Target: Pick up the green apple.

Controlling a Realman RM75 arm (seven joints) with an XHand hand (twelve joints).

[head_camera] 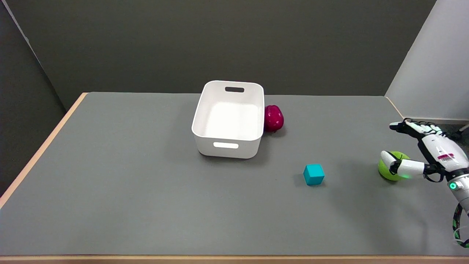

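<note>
Reaching in from the right edge of the surface [110, 190], the robot hand [421, 154] is spread wide around the apple [390, 172]. Its thumb [397, 165] lies across the front of the fruit and looks to be touching it, while the other fingers [414, 126] stretch out above and beyond, well clear of the apple and not closed on it. Nothing is gripped; the apple sits in the gap between thumb and fingers. Whether the palm touches it I cannot tell from here.

The apple is bright yellow-green, round and smooth, and rests on the grey surface close to the right edge, roughly midway between the near and far sides. The thumb and palm cover part of it, so only its top, left and lower sides show, with a soft shadow beneath.

Toward the middle from the apple, a small teal cube [314, 174] stands by itself. Farther back, near the centre of the far edge, is a white bin [205, 121] with handle slots, and a magenta fruit [273, 118] lies against its right wall.
</note>
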